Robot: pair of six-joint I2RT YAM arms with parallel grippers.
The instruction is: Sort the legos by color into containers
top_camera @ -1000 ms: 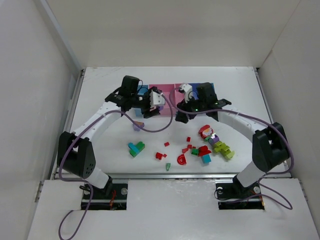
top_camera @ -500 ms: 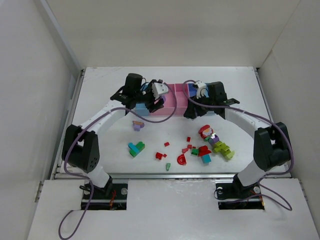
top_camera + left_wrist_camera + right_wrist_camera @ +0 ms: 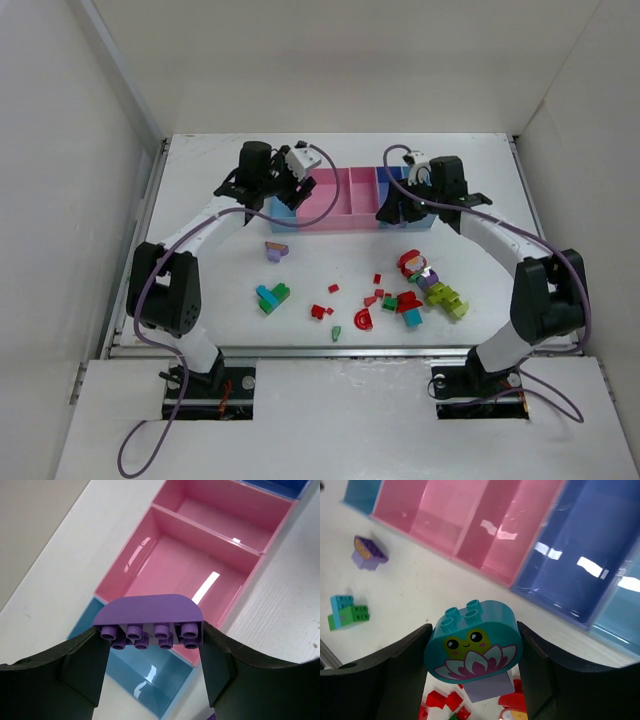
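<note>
the left fingers [image 3: 92, 652] stand about half open, clamped on a purple brick [image 3: 148, 611] with a rounded top, studs facing the camera. it hangs over the containers [image 3: 345, 226], above the wall between the light blue bin [image 3: 145, 680] and the wide pink bin [image 3: 185, 575]. the right fingers [image 3: 412, 652], set wider, grip a teal brick [image 3: 470, 625] printed with a frog face. it seems to hover over the worktop [image 3: 220, 290] just in front of the purple-blue bin [image 3: 570, 570]. loose legos [image 3: 400, 300] lie scattered nearer the arm bases, a purple piece [image 3: 275, 250] apart to the left.
</note>
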